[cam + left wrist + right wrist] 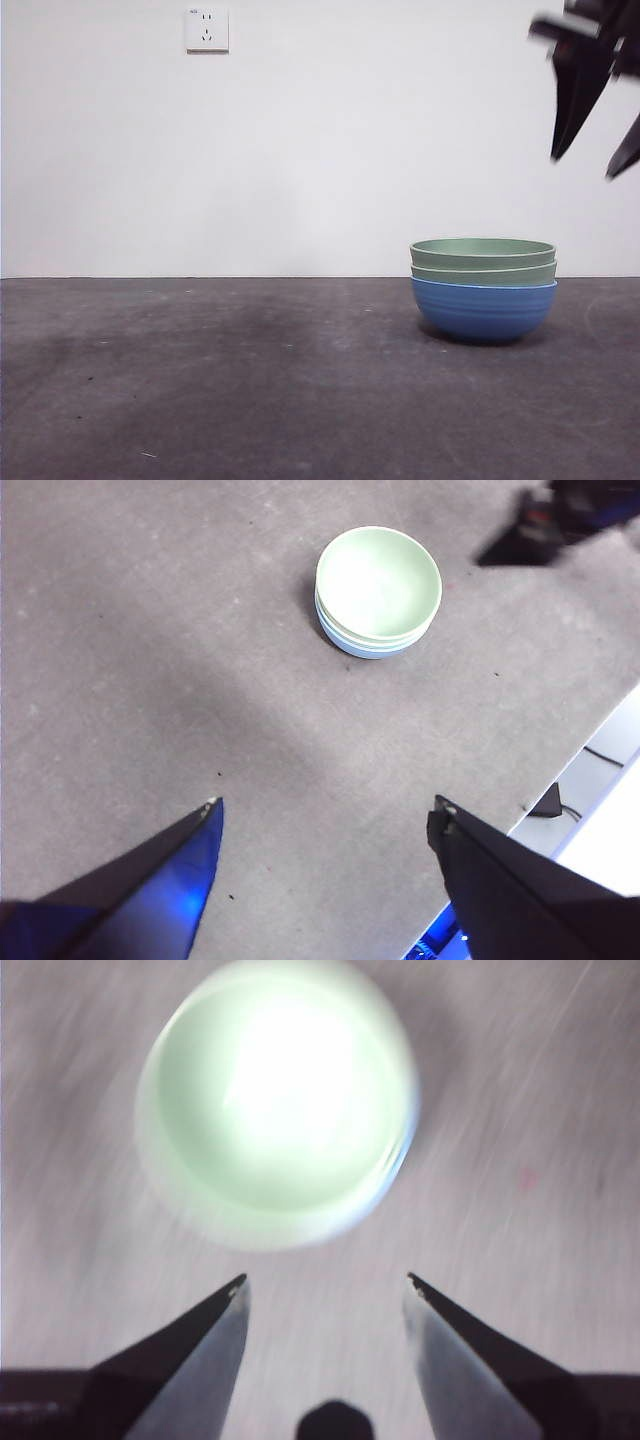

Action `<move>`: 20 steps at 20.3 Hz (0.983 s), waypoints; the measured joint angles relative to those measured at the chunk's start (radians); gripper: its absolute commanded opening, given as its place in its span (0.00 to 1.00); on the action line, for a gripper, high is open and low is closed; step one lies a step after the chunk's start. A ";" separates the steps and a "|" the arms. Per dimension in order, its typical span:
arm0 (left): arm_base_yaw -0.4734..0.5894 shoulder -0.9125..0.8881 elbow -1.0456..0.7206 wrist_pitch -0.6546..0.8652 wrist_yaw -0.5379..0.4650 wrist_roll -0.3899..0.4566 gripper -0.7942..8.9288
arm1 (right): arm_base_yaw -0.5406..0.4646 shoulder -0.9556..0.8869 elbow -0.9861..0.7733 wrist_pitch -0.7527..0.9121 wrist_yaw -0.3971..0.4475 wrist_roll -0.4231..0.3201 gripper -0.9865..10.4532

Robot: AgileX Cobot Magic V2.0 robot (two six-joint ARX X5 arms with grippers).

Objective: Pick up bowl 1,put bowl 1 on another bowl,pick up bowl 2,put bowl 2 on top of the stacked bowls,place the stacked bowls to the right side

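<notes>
Stacked bowls (483, 290) sit upright, mouths upward, right end effector (597, 158) above.

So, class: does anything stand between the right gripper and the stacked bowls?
Nothing visible does. The right gripper, jaws open, hangs above the stacked bowls with only bare table and air between.

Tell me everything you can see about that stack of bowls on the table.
The stacked bowls are three same-sized round bowls nested upright: a ribbed blue bowl underneath, two pale green ones with lighter rims inside it. They look like matte plastic and empty. The stack rests on the dark table, toward the right; nothing else touches it.
</notes>
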 measured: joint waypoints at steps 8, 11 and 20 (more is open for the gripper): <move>0.000 0.000 0.000 0.000 0.000 0.009 0.30 | 0.161 -0.323 0.000 -0.259 0.000 -0.038 0.12; 0.000 0.000 0.000 0.000 0.000 0.011 0.07 | 0.180 -0.365 0.000 -0.284 0.000 -0.047 0.07; 0.000 0.000 0.000 0.000 0.001 0.024 0.08 | 0.183 -0.382 0.000 -0.297 0.000 -0.056 0.09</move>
